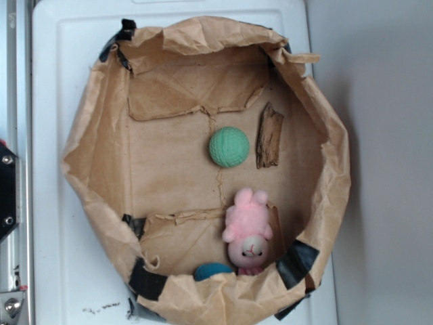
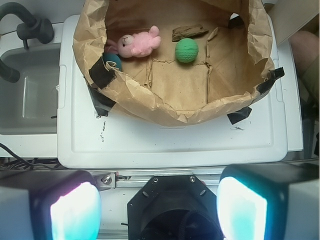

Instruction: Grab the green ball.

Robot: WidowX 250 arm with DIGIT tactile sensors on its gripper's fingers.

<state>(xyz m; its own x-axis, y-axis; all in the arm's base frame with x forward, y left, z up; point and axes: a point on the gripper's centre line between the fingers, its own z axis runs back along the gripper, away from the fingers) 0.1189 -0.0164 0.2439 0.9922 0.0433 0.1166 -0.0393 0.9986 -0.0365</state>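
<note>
Green ball (image 1: 229, 147) unobscured; teal ball (image 1: 212, 271) half-hidden

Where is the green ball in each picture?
Exterior: the green ball sits near the middle of the paper bin, left of the wood piece.
Wrist: the ball lies near the top, just below the wood.
Shared landmark: the pink plush bunny.
</note>
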